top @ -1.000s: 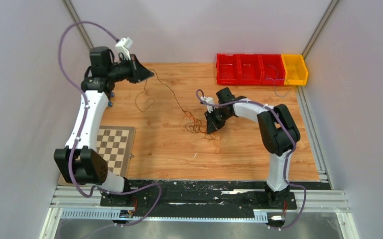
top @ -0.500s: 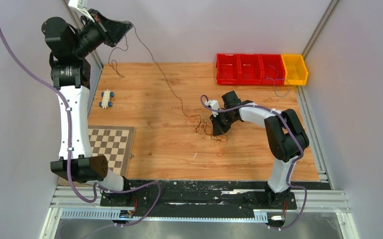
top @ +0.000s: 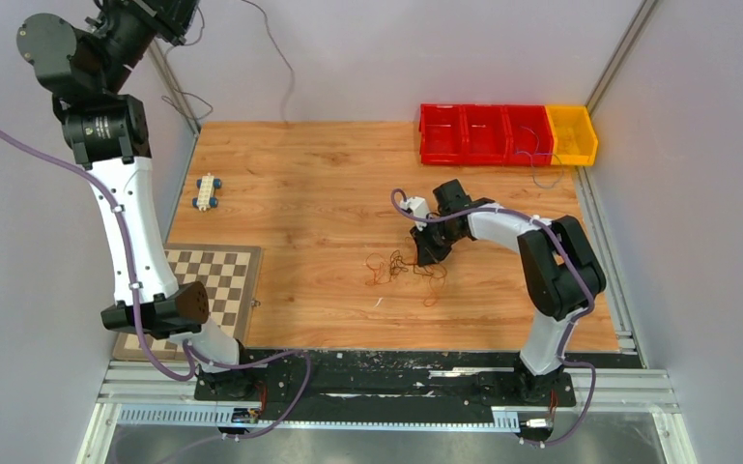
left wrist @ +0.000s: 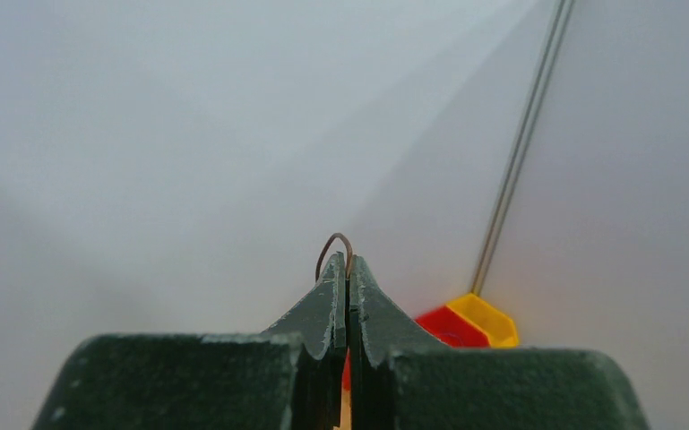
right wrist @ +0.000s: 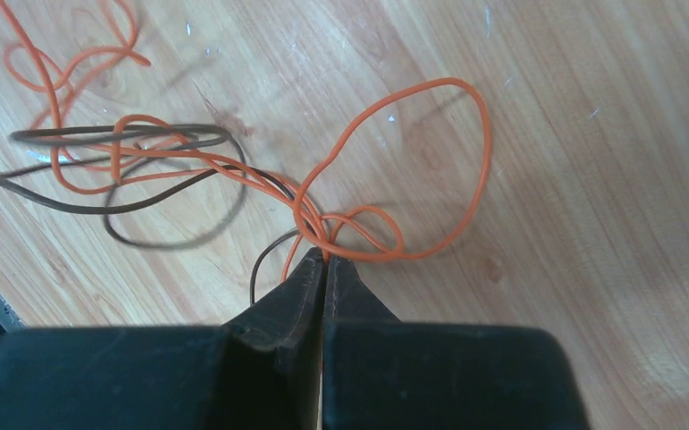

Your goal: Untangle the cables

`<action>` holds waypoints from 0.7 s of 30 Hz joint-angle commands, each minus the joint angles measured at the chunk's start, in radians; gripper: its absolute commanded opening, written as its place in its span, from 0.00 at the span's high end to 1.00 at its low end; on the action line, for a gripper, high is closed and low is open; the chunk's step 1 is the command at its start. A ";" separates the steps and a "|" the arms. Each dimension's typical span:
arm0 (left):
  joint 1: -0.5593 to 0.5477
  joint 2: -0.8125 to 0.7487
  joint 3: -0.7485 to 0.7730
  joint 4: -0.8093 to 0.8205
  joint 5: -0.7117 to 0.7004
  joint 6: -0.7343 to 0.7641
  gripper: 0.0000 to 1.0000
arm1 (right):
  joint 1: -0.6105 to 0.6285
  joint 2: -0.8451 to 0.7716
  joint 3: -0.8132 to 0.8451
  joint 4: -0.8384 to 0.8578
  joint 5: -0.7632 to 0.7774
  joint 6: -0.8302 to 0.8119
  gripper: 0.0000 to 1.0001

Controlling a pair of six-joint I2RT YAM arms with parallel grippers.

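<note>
The cables (top: 404, 266) lie as a small tangle of orange and dark brown loops on the wooden table, also seen in the right wrist view (right wrist: 233, 170). My right gripper (top: 429, 251) is low over the tangle's right side, shut on orange strands (right wrist: 325, 257). My left gripper (top: 179, 10) is raised high at the back left, partly out of the top view. It is shut on a thin brown wire whose small loop (left wrist: 333, 244) pokes out past the tips (left wrist: 348, 262). That wire (top: 285, 72) hangs down the back wall, with no visible link to the tangle.
A row of red bins (top: 483, 134) with a yellow bin (top: 573, 135) stands at the back right, a thin wire trailing near it. A small toy car (top: 209, 190) lies at the left. A chessboard (top: 217, 283) sits at the near left edge.
My left arm has swung up and back, lifting the brown wire off the table. The wire no longer stretches to the tangle. The tangle and right gripper shifted slightly toward the front.
</note>
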 commanded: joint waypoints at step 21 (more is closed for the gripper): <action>-0.227 -0.185 -0.538 0.138 0.258 0.002 1.00 | -0.017 -0.333 0.507 -0.316 -0.125 -0.060 0.05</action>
